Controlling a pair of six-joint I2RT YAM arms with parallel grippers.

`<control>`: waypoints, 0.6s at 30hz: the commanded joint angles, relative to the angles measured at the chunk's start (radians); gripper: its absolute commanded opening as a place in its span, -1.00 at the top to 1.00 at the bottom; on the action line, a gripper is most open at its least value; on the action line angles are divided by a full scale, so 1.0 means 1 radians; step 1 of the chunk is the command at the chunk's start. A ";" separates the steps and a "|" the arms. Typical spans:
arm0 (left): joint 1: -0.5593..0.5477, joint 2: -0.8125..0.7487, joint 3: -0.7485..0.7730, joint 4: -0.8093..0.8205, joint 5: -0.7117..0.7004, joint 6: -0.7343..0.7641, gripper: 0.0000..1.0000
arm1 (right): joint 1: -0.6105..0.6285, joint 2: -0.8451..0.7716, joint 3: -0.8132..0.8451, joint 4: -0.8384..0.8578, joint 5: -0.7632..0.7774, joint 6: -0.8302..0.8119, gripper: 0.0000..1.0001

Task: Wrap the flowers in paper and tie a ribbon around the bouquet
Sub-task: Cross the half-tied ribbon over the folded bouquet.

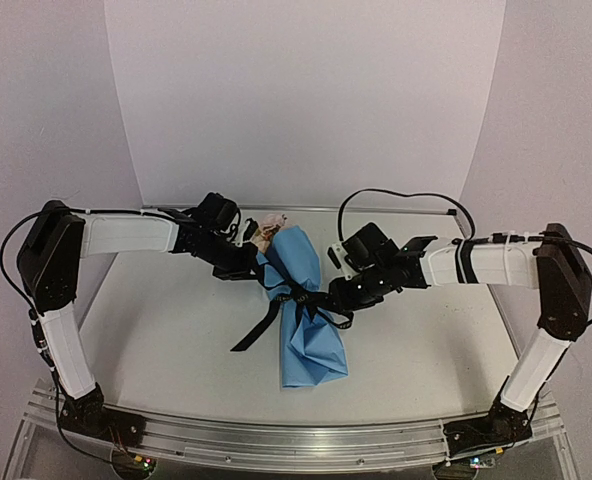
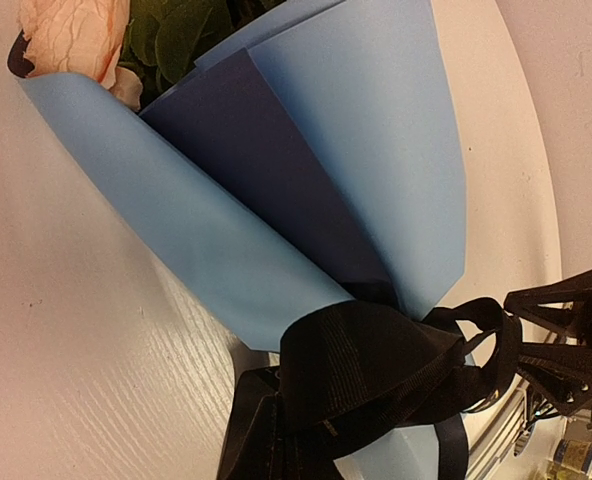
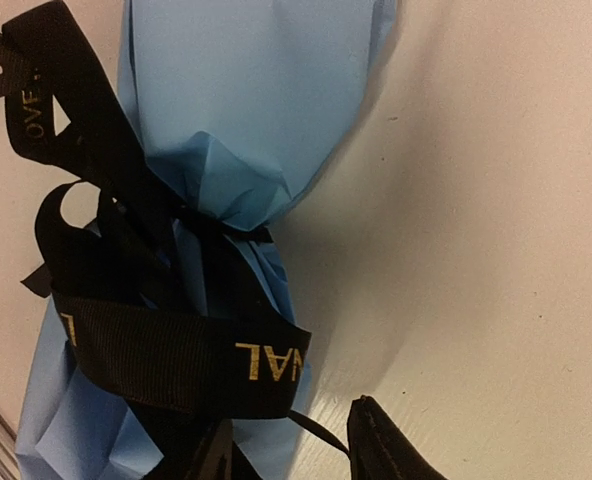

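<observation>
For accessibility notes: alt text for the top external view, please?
A cone-like bundle of light blue paper, banded at its middle by a floppy black fabric ribbon, lies on a white table with pale rose heads at its far end. The left gripper is beside its upper part, the right gripper at the ribbon.

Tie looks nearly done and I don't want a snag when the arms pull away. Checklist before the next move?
1. Light blue creased paper wrapped around pale pink roses: ok.
2. Black fabric ribbon bands the paper's waist: ok.
3. Ribbon pulled tight: cannot tell.
4. Right gripper clear of ribbon: not ok, a thin strand runs between its open fingertips.
5. Left gripper shut; what it holds: the ribbon.
</observation>
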 commanded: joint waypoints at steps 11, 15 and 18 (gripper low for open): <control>0.003 0.000 0.052 0.020 0.022 0.018 1.00 | 0.000 0.009 -0.001 0.022 -0.013 0.016 0.51; 0.004 0.000 0.050 0.020 0.022 0.018 0.99 | -0.001 0.024 0.010 0.019 -0.009 0.017 0.72; 0.004 0.000 0.050 0.017 0.022 0.018 1.00 | 0.000 0.020 0.009 0.013 -0.002 0.022 0.96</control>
